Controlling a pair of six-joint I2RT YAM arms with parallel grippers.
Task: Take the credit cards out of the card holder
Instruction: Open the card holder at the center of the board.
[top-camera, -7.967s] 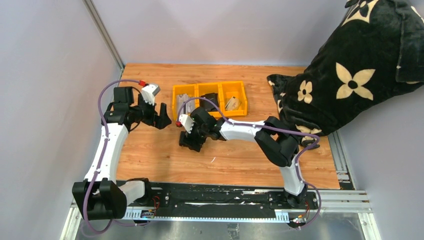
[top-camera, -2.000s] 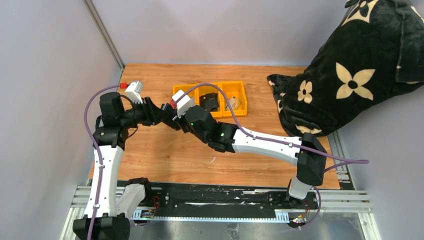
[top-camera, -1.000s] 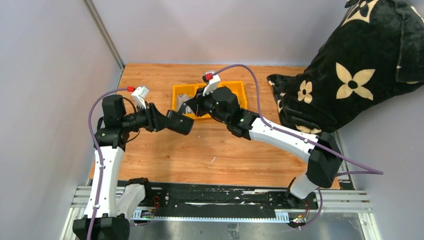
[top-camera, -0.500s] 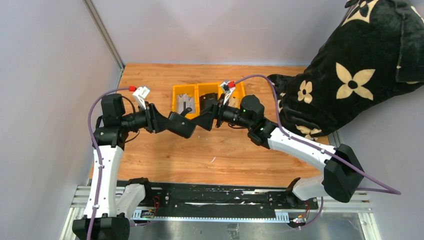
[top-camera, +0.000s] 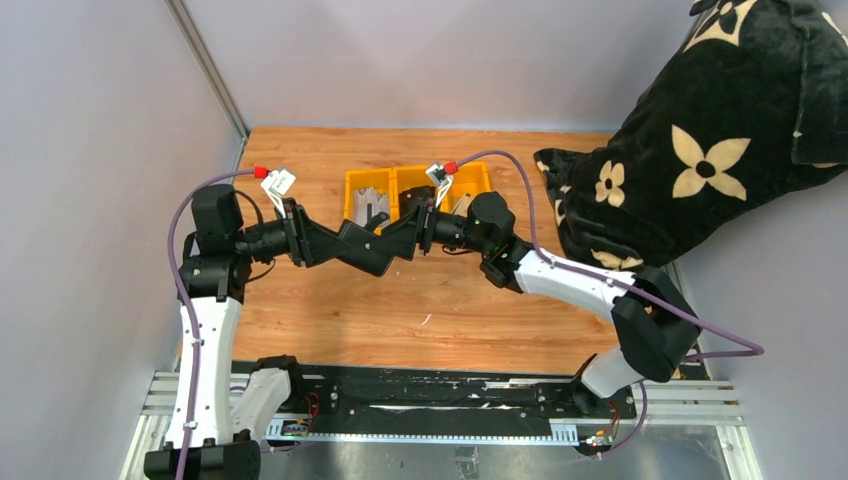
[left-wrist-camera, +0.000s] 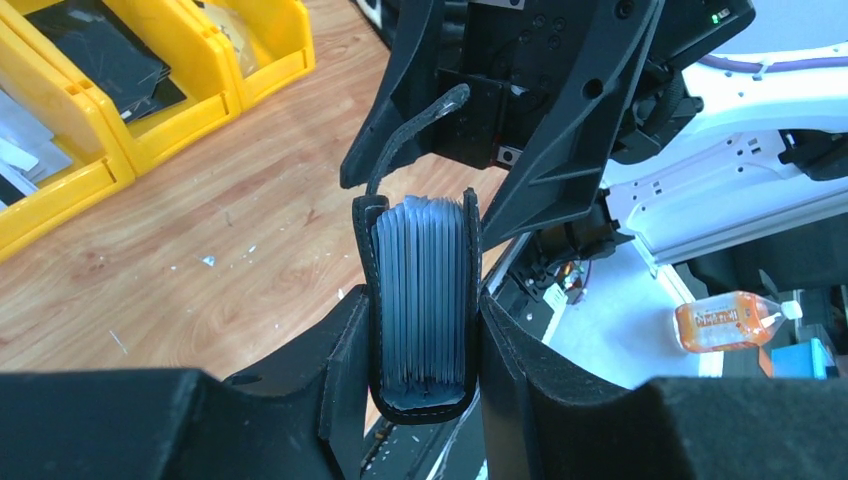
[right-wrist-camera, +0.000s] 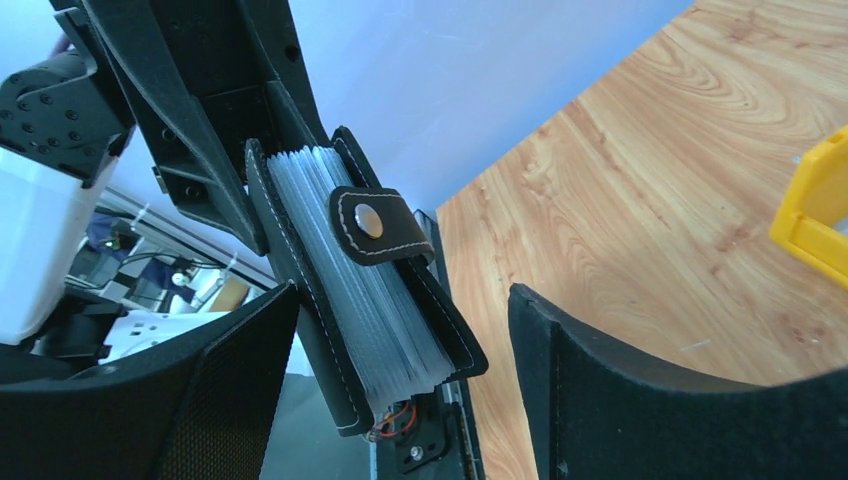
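Observation:
My left gripper (left-wrist-camera: 420, 350) is shut on the black card holder (left-wrist-camera: 425, 300) and holds it up above the table. The holder's mouth faces the right gripper, and its strap tab (left-wrist-camera: 415, 120) hangs loose. Pale sleeves fill the card holder (right-wrist-camera: 350, 290); I cannot tell credit cards apart among them. My right gripper (right-wrist-camera: 400, 310) is open, one finger on each side of the holder's far end, not touching it. In the top view the card holder (top-camera: 372, 252) hangs between the left gripper (top-camera: 335, 243) and the right gripper (top-camera: 403, 238). Silvery grey credit cards (top-camera: 368, 203) lie in the yellow tray's left compartment.
The yellow three-compartment tray (top-camera: 395, 174) stands behind the grippers; its middle compartment holds dark things and its right one a tan thing (top-camera: 463, 206). A black flower-patterned cushion (top-camera: 700, 150) fills the right back. Walls close the left and the back.
The right arm has risen from the table, and its jaws have closed slightly. The left gripper has shifted slightly right, now holding the holder.

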